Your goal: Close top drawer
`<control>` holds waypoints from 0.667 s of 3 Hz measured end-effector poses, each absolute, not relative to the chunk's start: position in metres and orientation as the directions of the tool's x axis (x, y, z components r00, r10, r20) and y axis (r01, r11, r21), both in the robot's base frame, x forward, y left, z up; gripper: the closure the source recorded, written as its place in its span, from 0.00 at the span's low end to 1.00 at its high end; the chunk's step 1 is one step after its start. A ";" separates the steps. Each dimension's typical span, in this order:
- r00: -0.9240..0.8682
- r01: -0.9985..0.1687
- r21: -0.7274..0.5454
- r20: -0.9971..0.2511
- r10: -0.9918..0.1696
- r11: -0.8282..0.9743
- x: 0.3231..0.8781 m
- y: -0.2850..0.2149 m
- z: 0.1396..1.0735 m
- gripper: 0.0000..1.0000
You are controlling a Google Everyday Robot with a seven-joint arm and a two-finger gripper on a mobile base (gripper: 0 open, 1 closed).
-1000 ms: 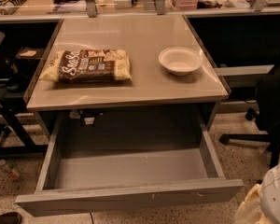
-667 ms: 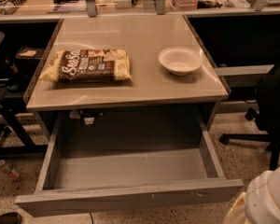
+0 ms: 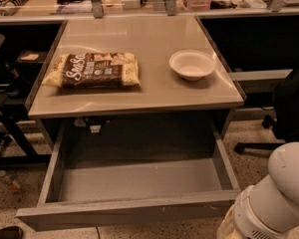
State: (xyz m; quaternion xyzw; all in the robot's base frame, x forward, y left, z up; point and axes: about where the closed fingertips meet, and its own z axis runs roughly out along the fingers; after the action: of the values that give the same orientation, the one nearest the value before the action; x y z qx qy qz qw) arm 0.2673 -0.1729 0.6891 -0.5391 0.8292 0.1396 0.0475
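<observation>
The top drawer (image 3: 124, 214) is a wide, shallow grey drawer pulled far out from under the tabletop (image 3: 154, 91). Its inside is bare and its flat front, with small pale scuffs, lies near the bottom of the camera view. A white rounded arm segment (image 3: 276, 195) fills the bottom right corner, just right of the drawer's front right corner. The gripper itself is only partly in view, at the bottom edge right of centre.
A brown snack bag (image 3: 92, 69) and a white bowl (image 3: 192, 64) lie on the tabletop. A black office chair (image 3: 289, 108) stands to the right. A dark frame (image 3: 10, 128) and a small bottle (image 3: 9, 179) are on the floor at left. Cluttered desks line the back.
The white arm segment has risen further into view at the bottom right, closer to the drawer's front corner. The drawer, bag and bowl have not moved.
</observation>
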 end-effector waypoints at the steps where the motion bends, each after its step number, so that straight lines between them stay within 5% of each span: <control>1: -0.406 -0.913 0.152 -0.229 -0.885 0.380 0.288 -0.170 0.679 1.00; 2: -0.388 -0.921 0.127 -0.235 -0.891 0.367 0.308 -0.165 0.672 1.00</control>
State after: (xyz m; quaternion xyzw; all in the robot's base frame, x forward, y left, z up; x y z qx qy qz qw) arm 0.3081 -0.1647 0.6725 -0.5498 0.8243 0.1193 0.0629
